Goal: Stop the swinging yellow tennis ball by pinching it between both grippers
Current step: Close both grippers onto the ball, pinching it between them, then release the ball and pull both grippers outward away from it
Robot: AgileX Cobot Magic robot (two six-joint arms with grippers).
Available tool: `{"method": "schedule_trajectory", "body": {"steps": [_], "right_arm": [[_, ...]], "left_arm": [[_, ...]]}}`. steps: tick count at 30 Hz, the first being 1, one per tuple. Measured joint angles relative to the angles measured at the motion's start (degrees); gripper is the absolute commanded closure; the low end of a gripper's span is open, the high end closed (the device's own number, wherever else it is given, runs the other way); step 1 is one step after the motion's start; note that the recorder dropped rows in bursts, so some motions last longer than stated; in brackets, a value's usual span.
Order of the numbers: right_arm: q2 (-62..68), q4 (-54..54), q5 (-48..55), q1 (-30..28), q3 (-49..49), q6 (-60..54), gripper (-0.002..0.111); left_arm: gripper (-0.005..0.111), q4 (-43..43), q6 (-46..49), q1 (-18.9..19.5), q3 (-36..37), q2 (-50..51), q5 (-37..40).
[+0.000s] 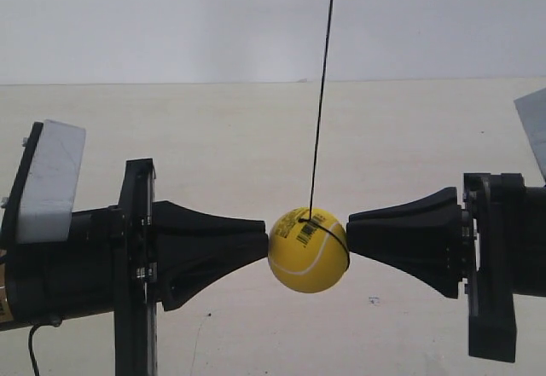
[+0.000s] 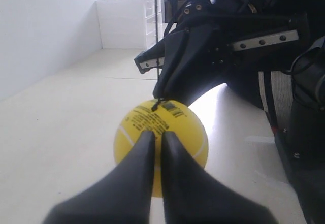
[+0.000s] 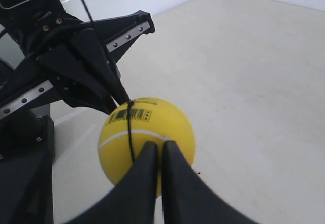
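Ball (image 1: 308,252) hangs on string (image 1: 322,95), pinched between left gripper (image 2: 158,135) and right gripper (image 3: 159,145). Both grippers' fingers are closed together, tips touching ball.

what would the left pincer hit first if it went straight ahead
the yellow tennis ball, right at the left pincer's closed tips, seemingly touching; the right pincer sits behind it

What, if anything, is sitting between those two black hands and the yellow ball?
Nothing visible. The left hand and right hand have their shut tips right against opposite sides of the yellow tennis ball, with no gap showing. The black string rises from the ball's top, off the line of the pinch.
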Motion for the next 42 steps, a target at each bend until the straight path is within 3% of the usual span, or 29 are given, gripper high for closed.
{"method": "schedule_trajectory", "body": {"steps": [21,30,42], "right_arm": [[0.0,0.0,0.3,0.0,0.0,0.0,0.108],[-1.2,0.2,4.6,0.0,0.0,0.3,0.108],[-26.9,1.6,30.2,0.0,0.0,13.0,0.108]], "left_arm": [[0.102,1.0,-0.1,0.0,0.0,0.0,0.0],[0.102,-8.7,-0.5,0.0,0.0,-0.1,7.4],[0.102,-29.3,-2.7,0.0,0.0,-13.5,27.1]]}}
